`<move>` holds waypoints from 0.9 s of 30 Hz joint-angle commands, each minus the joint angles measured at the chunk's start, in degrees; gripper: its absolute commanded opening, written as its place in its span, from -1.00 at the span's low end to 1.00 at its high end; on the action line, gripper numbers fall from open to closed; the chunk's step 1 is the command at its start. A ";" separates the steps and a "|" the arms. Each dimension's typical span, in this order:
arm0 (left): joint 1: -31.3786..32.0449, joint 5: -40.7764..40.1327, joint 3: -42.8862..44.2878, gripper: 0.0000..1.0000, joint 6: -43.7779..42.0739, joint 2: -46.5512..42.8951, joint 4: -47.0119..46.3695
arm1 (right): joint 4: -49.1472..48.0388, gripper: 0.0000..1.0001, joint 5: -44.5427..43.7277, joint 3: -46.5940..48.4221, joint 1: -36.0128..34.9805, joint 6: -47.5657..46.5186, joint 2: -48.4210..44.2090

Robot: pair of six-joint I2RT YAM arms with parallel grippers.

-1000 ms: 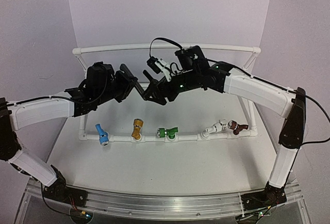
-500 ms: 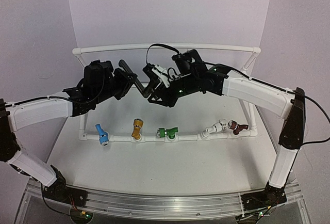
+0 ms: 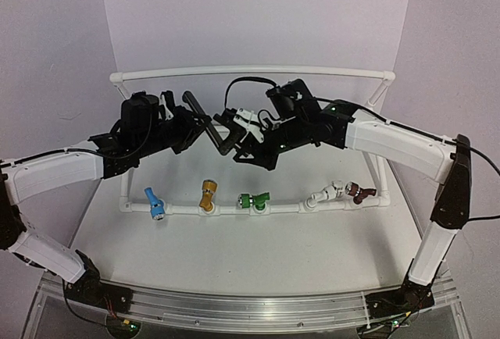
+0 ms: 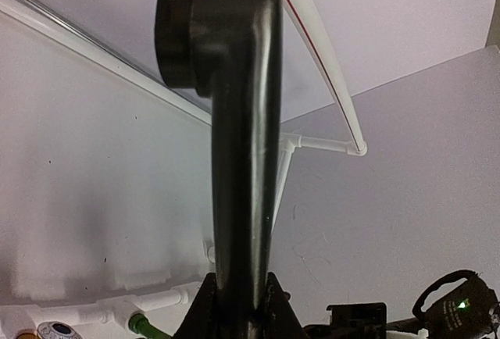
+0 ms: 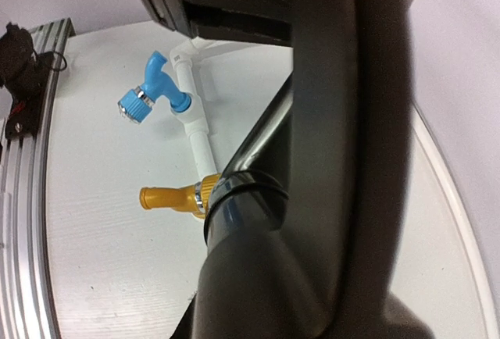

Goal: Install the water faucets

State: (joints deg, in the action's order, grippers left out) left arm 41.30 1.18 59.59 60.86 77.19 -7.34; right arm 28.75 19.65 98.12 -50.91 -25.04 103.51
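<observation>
A dark grey-black water faucet [image 3: 205,124] with a long straight lever hangs in the air between both arms, above the pipe frame. My left gripper [image 3: 194,130] is shut on the lower end of the lever [image 4: 238,159], which rises up the middle of the left wrist view between the fingers [image 4: 200,309]. My right gripper [image 3: 233,142] is shut on the faucet's short body [image 5: 312,222], which fills the right wrist view and hides the right fingers. No white pipe fitting shows on this faucet.
Along the frame's front pipe [image 3: 230,209] sit a blue faucet [image 3: 153,202], a yellow one [image 3: 207,195], a green one [image 3: 254,200], a white one [image 3: 322,195] and a brown one [image 3: 359,191]. A raised back rail [image 3: 250,71] runs behind the arms.
My right gripper has moved slightly right and down with the faucet's body and shut on it. The left arm has lifted slightly, still holding the lever.
</observation>
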 commanded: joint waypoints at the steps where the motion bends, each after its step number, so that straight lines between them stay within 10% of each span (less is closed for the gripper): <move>1: 0.54 10.06 4.88 -1.00 -3.90 -1.76 4.61 | -0.43 -0.80 -5.20 0.43 0.91 -9.54 -4.45; 10: 0.58 20.50 7.55 -1.00 -5.74 1.13 6.24 | 3.66 -0.81 -3.24 4.53 0.90 -18.58 -4.99; 19: 0.53 18.62 5.88 -1.00 -2.73 0.32 4.47 | 5.97 -0.01 0.96 4.32 -1.08 -17.22 -5.98; 27: 0.53 18.38 4.37 -1.00 -1.58 -0.35 3.04 | 6.40 -0.33 -0.40 3.89 -3.54 -17.01 -5.52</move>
State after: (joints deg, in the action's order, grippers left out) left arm 41.25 17.60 64.27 58.27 78.56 -0.99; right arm 37.06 19.96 99.79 -53.58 -42.15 100.25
